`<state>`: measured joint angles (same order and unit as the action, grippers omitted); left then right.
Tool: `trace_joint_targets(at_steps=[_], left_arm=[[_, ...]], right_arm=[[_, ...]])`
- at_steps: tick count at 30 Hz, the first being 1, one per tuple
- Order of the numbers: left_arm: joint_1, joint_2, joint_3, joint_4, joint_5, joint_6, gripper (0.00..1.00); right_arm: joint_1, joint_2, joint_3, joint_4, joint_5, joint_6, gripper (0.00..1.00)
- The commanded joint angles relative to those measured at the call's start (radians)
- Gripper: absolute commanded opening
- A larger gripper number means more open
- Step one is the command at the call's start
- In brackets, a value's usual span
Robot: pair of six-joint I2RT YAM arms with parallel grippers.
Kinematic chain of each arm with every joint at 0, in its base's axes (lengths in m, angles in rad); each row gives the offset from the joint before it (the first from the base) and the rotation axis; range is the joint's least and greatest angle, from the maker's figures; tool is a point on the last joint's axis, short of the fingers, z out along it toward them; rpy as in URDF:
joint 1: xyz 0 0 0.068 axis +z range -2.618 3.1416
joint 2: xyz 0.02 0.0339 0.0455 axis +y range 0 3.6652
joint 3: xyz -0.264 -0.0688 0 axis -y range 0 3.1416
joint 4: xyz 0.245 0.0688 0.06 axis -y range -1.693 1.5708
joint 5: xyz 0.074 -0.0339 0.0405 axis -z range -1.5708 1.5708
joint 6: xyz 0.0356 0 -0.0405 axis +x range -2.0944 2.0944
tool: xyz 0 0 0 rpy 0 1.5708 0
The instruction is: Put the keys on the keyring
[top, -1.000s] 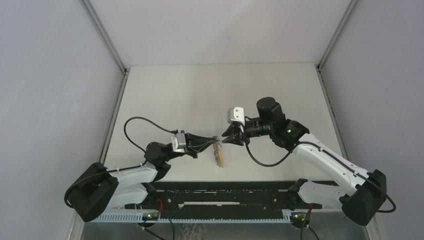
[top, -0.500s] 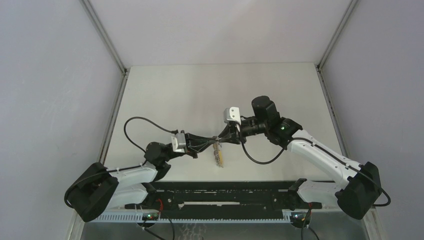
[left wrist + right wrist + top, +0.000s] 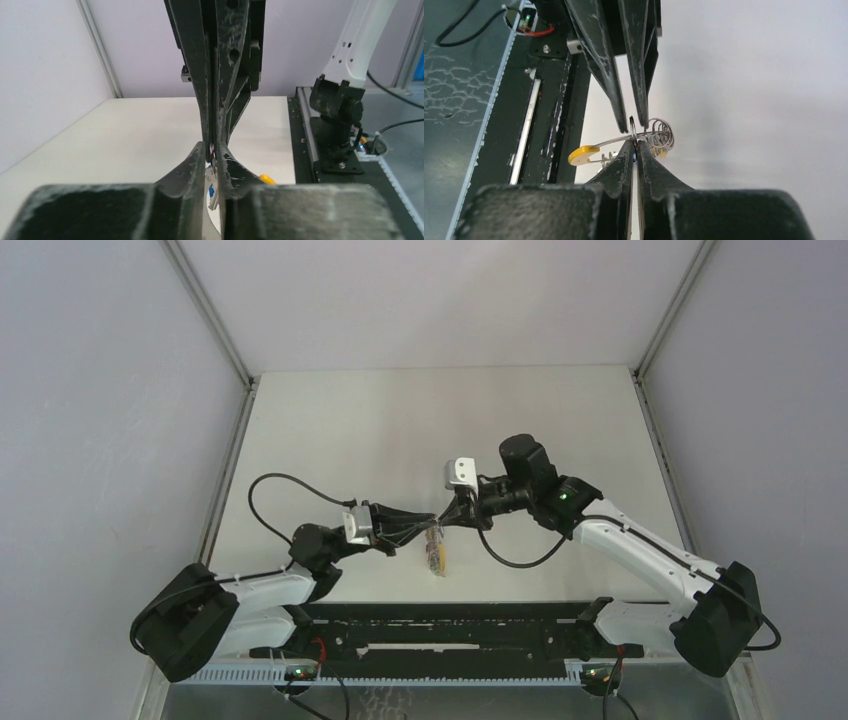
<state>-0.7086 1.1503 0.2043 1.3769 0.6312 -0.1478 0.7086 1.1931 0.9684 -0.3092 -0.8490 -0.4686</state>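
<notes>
Meeting tip to tip over the near half of the table (image 3: pixel 400 430), the left gripper (image 3: pixel 429 524) and right gripper (image 3: pixel 449 521) have the keyring (image 3: pixel 659 134) between them. The right gripper's jaws are closed on the ring's thin wire edge: in its own wrist view the two fingers press together, with the wire rising out of their tips. The left gripper's jaws stand a narrow slit apart. The same wire edge sits in that gap, and it cannot be told whether either finger touches it. To one side of the pinched point sits a bunch of grey wire coils. To the other, a curved metal band runs out to a yellow piece (image 3: pixel 582 155). Seen from overhead, the bundle shows just on the near side of the two tips, toward the arms' bases; whether it rests on the table cannot be told. In the left wrist view, a small blue head among the keys (image 3: pixel 212 191) shows low between that gripper's fingers, under the ring. Both arms reach inward from their bases.
</notes>
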Motion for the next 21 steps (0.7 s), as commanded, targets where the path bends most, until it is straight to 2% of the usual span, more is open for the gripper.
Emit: trace_joint_targets(at_steps=[1, 5, 9, 13, 21], left_arm=[[-0.002, 0.01, -0.016, 0.08, -0.036, 0.013, 0.26], [0.005, 0.005, -0.04, 0.077, -0.06, 0.037, 0.38], [0.009, -0.008, -0.018, -0.018, -0.051, 0.054, 0.41], [0.009, -0.004, -0.011, -0.024, -0.044, 0.052, 0.41], [0.007, 0.039, 0.008, -0.022, -0.023, 0.044, 0.41]], right_arm=[[0.03, -0.021, 0.074, -0.142, 0.152, -0.022, 0.0], [0.083, 0.004, 0.178, -0.34, 0.354, -0.049, 0.0], [0.121, 0.06, 0.315, -0.52, 0.544, -0.056, 0.0], [0.213, 0.154, 0.453, -0.693, 0.744, -0.071, 0.0], [0.306, 0.315, 0.578, -0.822, 0.876, -0.073, 0.0]])
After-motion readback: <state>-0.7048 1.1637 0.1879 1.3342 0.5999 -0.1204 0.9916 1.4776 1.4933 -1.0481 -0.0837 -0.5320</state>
